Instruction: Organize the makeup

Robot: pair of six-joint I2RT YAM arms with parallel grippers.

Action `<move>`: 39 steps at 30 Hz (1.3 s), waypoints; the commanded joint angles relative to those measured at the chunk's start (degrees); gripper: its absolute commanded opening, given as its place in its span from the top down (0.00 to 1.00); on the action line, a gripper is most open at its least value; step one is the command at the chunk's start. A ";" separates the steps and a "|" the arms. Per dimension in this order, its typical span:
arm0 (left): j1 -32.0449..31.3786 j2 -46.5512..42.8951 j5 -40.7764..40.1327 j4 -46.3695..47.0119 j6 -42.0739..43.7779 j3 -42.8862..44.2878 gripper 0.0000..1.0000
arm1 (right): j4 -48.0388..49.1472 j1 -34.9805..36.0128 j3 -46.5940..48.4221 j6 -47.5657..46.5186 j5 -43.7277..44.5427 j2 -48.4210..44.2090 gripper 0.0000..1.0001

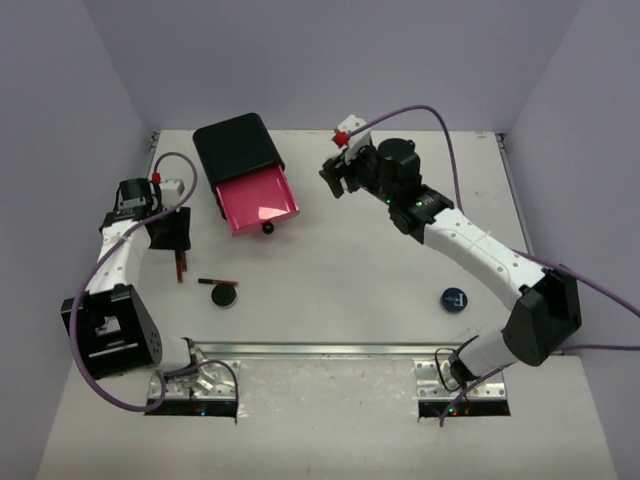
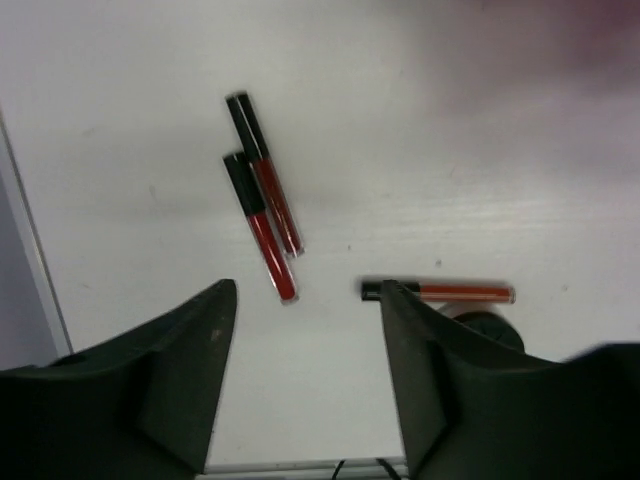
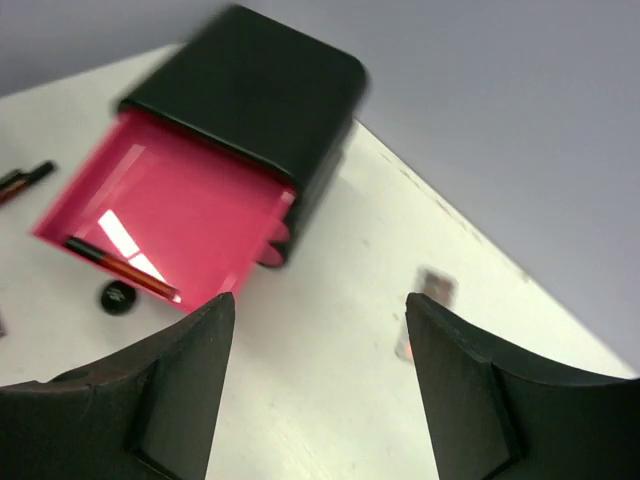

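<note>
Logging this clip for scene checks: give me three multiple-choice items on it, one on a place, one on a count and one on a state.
1. Where on the table does the blue round compact lie?
A. far left corner
B. dead centre
C. near side, right half

2. How many red sticks show in the left wrist view?
A. one
B. three
C. five

3. How does the pink drawer stand?
A. pulled open
B. pushed shut
C. taken out and lying apart

Answers:
1 C: the top view shows it toward the near edge, on the right.
2 B: two lie side by side and a third lies crosswise near the fingers.
3 A: it sticks out of the black chest with its pink floor in view.
</note>
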 commanded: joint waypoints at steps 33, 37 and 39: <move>6.74 17.49 -1.54 4.97 2.10 1.00 0.68 | -4.25 -14.61 -14.64 17.90 3.22 -6.63 0.32; 6.75 19.20 -1.31 5.05 1.58 0.81 0.68 | -4.16 -14.61 -15.93 16.83 3.22 -7.53 0.32; 6.69 19.33 -0.31 4.86 1.23 0.99 0.68 | -4.07 -14.76 -16.69 16.64 3.22 -7.62 0.32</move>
